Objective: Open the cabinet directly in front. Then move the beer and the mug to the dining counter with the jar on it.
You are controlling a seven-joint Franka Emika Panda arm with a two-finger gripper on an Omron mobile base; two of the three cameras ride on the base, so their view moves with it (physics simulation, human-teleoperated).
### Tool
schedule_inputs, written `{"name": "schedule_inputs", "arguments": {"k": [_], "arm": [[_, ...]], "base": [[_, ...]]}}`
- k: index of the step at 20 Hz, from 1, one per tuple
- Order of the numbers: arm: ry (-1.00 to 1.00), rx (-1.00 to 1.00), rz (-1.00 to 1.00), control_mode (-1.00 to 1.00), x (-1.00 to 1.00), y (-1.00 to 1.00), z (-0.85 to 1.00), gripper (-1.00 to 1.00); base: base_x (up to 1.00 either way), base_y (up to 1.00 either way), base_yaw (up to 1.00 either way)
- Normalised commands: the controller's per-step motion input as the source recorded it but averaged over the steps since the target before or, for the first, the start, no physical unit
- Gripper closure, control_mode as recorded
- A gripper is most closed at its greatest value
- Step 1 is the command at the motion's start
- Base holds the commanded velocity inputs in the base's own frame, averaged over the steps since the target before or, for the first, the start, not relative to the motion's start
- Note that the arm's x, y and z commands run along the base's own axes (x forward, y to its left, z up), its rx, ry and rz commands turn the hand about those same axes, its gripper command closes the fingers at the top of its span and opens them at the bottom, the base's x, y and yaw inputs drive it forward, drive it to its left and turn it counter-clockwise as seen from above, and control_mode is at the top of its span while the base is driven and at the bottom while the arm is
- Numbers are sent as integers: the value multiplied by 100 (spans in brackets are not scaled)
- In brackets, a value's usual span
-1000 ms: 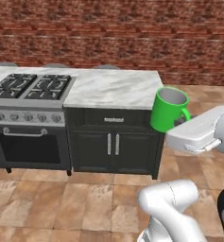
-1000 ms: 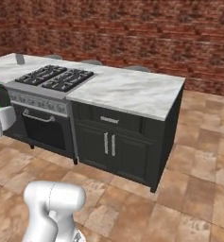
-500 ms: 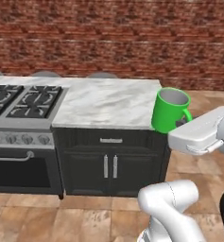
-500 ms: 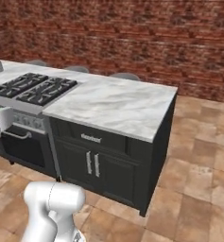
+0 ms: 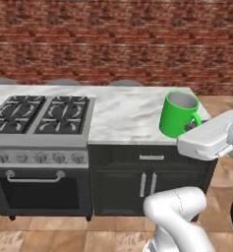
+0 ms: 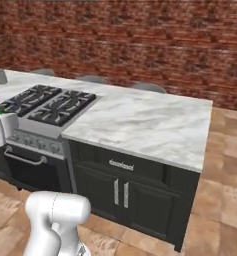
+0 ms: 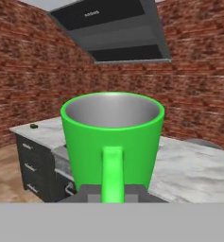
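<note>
— Where was your mug (image 5: 177,114)?
— Right of centre in the left base view, upright, carried above the marble counter (image 5: 130,114).
— And your claw (image 7: 112,193)?
— Pinching the mug's handle at the bottom centre of the hand view. A small grey jar (image 6: 0,76) stood upper left in the right base view.

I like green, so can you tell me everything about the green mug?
The mug is bright green and shiny, with a pale grey inside that looks empty. It stands upright in the air, mouth up, above the edge of the marble dining counter. Its side handle faces the end effector, which is shut on that handle.
</note>
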Motion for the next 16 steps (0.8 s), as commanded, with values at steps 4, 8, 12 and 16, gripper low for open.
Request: {"name": "schedule_inputs", "arguments": {"k": [4, 8, 12, 16], "arm": [[0, 0, 0, 100, 0, 0, 0, 100], [0, 0, 0, 100, 0, 0, 0, 100], [0, 0, 0, 100, 0, 0, 0, 100], [0, 0, 0, 100, 0, 0, 0, 100]], "base": [[48, 100, -14], [48, 100, -15], [44, 100, -14], [18, 100, -11]]}}
